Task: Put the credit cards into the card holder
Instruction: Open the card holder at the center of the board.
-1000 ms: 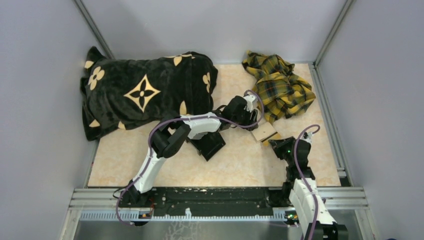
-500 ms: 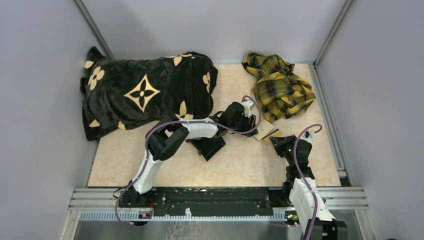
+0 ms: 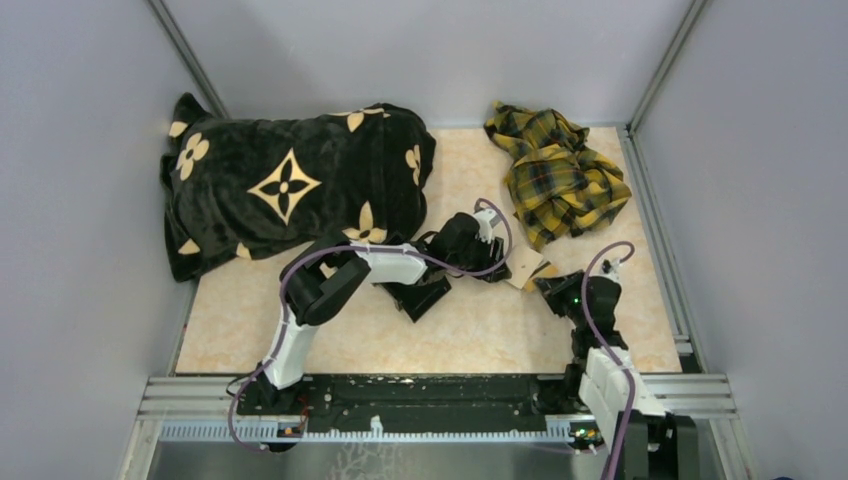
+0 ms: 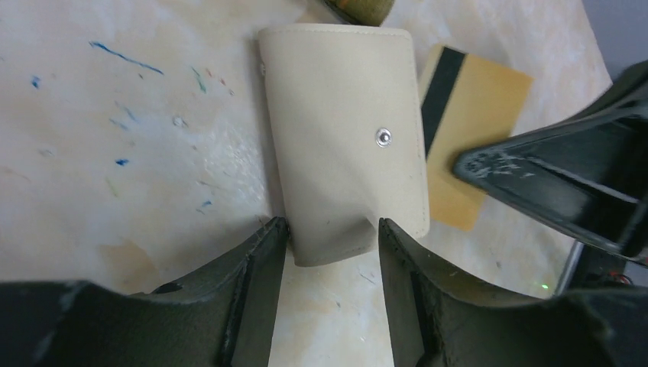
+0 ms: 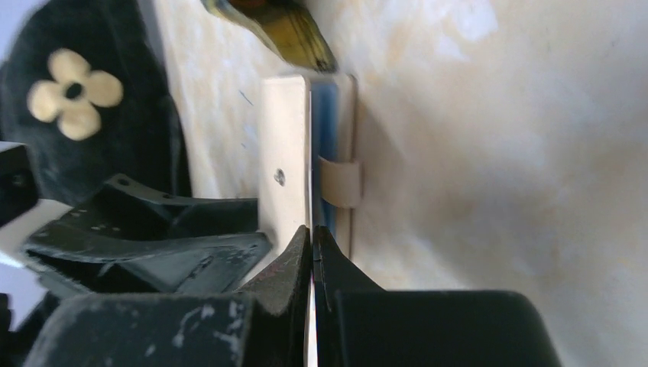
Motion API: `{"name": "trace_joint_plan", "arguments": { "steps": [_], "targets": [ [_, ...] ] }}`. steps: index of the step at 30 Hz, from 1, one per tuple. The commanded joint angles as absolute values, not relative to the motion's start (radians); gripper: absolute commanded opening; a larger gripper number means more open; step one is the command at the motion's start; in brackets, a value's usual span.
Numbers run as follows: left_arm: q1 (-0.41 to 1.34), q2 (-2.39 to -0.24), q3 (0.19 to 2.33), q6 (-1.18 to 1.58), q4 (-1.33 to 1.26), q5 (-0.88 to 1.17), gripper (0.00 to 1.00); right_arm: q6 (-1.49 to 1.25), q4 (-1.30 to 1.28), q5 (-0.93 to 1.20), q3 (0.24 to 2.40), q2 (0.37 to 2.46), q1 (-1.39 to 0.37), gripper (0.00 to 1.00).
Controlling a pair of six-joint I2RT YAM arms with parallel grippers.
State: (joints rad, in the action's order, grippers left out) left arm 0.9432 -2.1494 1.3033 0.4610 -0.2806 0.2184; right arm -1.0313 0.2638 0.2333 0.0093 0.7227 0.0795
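The beige card holder (image 4: 336, 130), with a metal snap, lies flat on the table (image 4: 115, 176). My left gripper (image 4: 332, 225) stands over its near end, and both fingertips press the sides of its creased flap. A gold credit card (image 4: 477, 107) with a black stripe sticks out from the holder's right side. My right gripper (image 4: 466, 164) is shut on that card's outer edge. In the right wrist view the credit card (image 5: 312, 153) shows edge-on, running from the right gripper (image 5: 313, 229) into the card holder (image 5: 284, 145). From above, the card holder (image 3: 524, 264) lies between the two grippers.
A black tray (image 3: 420, 292) sits under the left forearm. A black blanket with tan flowers (image 3: 290, 185) fills the back left. A yellow plaid cloth (image 3: 556, 170) lies at the back right, its edge close to the holder's far end. Grey walls enclose the table.
The left arm has drawn its wrist back to the left and nearer, and its jaws have narrowed slightly onto the holder. The right gripper has stayed shut by the holder.
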Motion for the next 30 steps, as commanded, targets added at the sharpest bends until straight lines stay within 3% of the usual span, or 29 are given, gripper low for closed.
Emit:
{"name": "trace_joint_plan", "arguments": {
  "steps": [1, 8, 17, 30],
  "targets": [
    [0.967, -2.176, 1.17, 0.529, -0.133, 0.256, 0.56, -0.916, 0.305, 0.33, 0.07, 0.806, 0.087, 0.0],
    [0.994, -2.127, 1.119, 0.564, -0.164, 0.248, 0.56, -0.839, 0.257, 0.382, 0.102, 0.795, 0.086, 0.0],
    [1.009, -2.089, 1.113, 0.575, -0.139, 0.181, 0.57, -0.67, -0.055, 0.272, 0.232, 0.656, 0.086, 0.0],
    [1.009, -2.102, 1.124, 0.568, -0.129, 0.167, 0.57, -0.591, -0.054, 0.208, 0.211, 0.7, 0.087, 0.0]
  ]
}}
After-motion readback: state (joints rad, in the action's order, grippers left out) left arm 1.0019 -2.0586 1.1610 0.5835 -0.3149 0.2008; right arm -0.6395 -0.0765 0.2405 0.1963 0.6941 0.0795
